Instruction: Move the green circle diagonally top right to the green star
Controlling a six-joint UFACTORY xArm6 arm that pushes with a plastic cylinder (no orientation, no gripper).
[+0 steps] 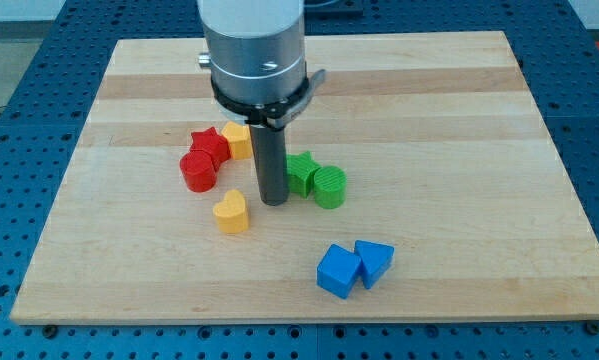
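- My tip (273, 202) rests on the board (459, 120), holding nothing, just left of the green star (300, 170) and right of the yellow heart (232, 211).
- The green circle (330, 187) touches the star at its lower right, so the move looks undone: it must still go round to the star's upper right.
- The rod stands upright beneath the grey wrist.
- Reds, another yellow block and blues lie clear.

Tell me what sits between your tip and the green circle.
In the camera view, the green star sits between my tip and the green circle, touching the circle.
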